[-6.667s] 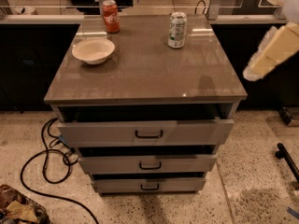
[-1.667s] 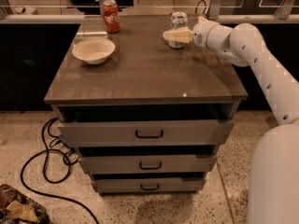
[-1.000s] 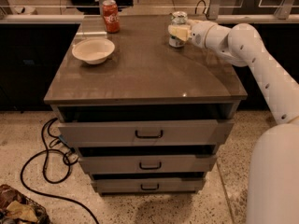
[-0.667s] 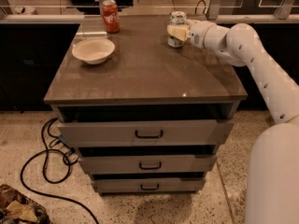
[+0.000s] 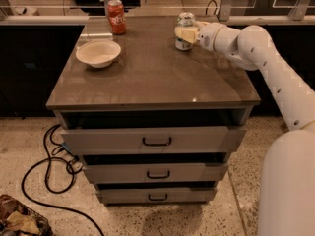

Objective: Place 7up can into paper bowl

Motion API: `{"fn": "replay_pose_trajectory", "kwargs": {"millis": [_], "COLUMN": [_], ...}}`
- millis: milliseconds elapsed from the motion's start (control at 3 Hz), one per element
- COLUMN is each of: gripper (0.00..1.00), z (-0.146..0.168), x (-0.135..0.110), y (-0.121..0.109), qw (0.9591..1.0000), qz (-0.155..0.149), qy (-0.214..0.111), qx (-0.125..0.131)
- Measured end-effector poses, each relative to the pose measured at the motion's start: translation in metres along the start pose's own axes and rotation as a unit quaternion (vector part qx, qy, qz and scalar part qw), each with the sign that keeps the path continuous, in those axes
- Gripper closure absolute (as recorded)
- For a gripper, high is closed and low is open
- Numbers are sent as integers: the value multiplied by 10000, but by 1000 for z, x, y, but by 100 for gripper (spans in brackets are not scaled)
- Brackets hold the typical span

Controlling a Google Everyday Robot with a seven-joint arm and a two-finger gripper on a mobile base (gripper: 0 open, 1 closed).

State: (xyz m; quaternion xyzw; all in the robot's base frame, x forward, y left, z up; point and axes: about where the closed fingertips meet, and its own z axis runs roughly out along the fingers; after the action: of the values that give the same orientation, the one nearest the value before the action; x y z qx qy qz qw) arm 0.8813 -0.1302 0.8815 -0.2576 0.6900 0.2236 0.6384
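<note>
The 7up can (image 5: 185,20), silver-white with green marks, stands upright at the back right of the cabinet top (image 5: 147,80). My gripper (image 5: 186,33) reaches in from the right and is shut on the can at mid-height; one cream finger lies across its front. The can's base still rests on the top. The paper bowl (image 5: 98,53), off-white and empty, sits at the back left, well to the left of the gripper.
A red cola can (image 5: 116,16) stands behind the bowl at the back edge. My white arm (image 5: 275,73) spans the right side. The top drawer (image 5: 157,140) is pulled out slightly. Black cables (image 5: 49,173) lie on the floor at left.
The arm swung in from the right to the can. Over the last second the gripper has stayed at the can, and its finger now lies across the can's front.
</note>
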Motion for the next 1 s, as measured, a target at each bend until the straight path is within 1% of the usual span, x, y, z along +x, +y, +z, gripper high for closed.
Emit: {"fn": "replay_pose_trajectory", "kwargs": {"millis": [333, 667, 1000], "gripper": [100, 100, 100], "z": [2, -2, -6], "x": [-5, -28, -58], "y": [4, 18, 40], "qw": [10000, 9997, 9992], "qz": [11, 153, 247], "qy": [5, -111, -237], "qx": [-56, -172, -228]}}
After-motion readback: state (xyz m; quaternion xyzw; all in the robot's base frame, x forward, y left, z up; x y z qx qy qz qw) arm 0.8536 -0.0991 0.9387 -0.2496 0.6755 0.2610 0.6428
